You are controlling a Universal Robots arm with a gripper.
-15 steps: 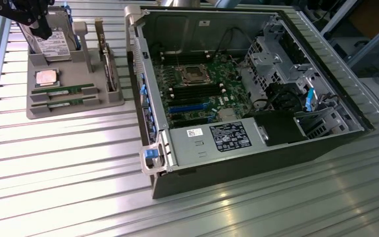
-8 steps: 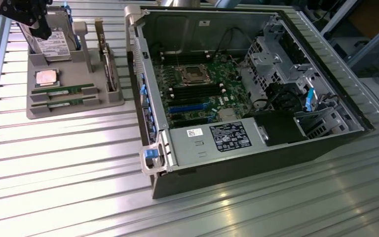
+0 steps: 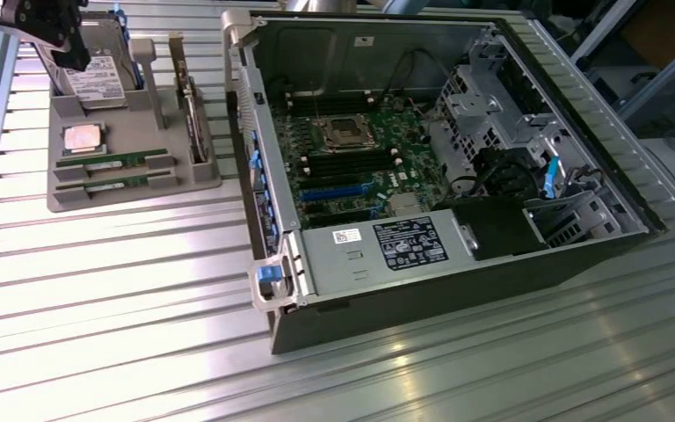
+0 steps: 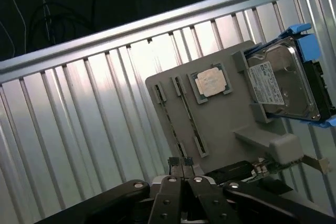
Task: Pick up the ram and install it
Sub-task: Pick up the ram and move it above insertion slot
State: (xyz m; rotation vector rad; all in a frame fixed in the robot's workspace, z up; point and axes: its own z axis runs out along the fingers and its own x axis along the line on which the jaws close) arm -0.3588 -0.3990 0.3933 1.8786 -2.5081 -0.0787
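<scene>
A ribbed, silver aluminium worktop [image 3: 138, 290] [image 4: 79, 108] is carrying everything and is spreading out under the pincer on all sides. A black metal computer case [image 3: 455, 303] is lying open on its side, well apart from the pincer toward the exterior view's right, and is showing a green motherboard [image 3: 350, 167] inside. A flat grey plastic holder [image 3: 127, 200] [image 4: 226, 119] is sitting directly below the pincer. The black metal pincer [image 3: 74, 60] [image 4: 181, 163] is hanging over this holder with its two fingers pressed together, gripping nothing. A silver rectangular hard drive in a blue plastic frame [image 3: 97, 79] [image 4: 283, 85] is standing in the holder, just below the pincer in the exterior view. A wide green expansion card [image 3: 197, 119] is standing on edge in the holder, off to the exterior view's right of the pincer. Two long, narrow green ram sticks [image 3: 115, 161] [image 3: 115, 183] [image 4: 168, 124] [image 4: 190, 119] are sitting side by side in the holder's slots; in the wrist view their near ends are lying close to the pincer's tips, apart from them. A square silver CPU chip [image 3: 83, 138] [image 4: 211, 83] is resting in a recess between the ram sticks and the hard drive, beneath the pincer.
</scene>
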